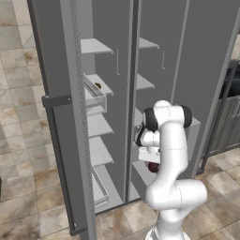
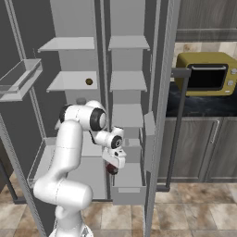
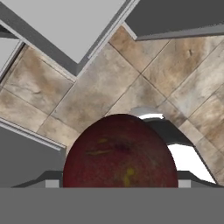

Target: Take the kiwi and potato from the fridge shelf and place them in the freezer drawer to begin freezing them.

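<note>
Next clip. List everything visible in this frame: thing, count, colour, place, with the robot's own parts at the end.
Fridge shelves: several, pale grey, stacked in two columns inside the open cabinet.
Kiwi: one, brown, on the second shelf from the top in the left column.
Potato: one, dark red with yellow flecks, between the gripper's fingers.
Freezer drawer: one, grey, pulled out low in the right column, below the gripper.
Clear bins: two, grey-framed, on the open left door.
Microwave: one, yellow, on the dark counter at right.
Base cabinets: grey, under the counter.
Floor: tan tiles.
Arm: one, white with dark joints.
Gripper: one, closed on the potato, above the drawer.
</note>
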Robot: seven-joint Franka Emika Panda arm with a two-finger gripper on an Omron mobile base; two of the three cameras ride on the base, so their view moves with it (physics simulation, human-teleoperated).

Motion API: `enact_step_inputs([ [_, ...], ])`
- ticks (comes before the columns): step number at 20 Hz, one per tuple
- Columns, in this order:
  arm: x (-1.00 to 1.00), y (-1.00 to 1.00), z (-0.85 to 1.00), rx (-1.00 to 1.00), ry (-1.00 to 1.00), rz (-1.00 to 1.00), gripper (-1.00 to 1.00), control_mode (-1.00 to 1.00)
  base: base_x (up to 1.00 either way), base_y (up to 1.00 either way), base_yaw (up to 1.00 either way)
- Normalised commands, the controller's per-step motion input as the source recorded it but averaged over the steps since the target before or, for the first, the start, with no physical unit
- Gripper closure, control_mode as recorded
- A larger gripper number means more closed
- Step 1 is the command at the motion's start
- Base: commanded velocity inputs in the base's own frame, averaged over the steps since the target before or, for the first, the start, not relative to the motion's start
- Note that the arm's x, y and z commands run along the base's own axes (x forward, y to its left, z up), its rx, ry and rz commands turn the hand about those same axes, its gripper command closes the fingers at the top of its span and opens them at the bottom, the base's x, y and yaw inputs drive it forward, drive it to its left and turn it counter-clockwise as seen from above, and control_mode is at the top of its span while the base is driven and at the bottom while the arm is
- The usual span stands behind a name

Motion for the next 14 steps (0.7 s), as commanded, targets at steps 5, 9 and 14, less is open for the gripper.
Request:
enact_step_inputs([
  [5, 0.38, -0.21, -0.5, 0.0, 0.05, 0.0, 1.0, -1.0, 0.0, 0.0, 0.0],
  [9, 0.08, 0.0, -0.69, -0.04, -0.01, 0.0, 1.0, -1.0, 0.0, 0.0, 0.0],
  [14, 0.0, 0.0, -0.63, -0.07, -0.03, 0.0, 1.0, -1.0, 0.0, 0.0, 0.0],
])
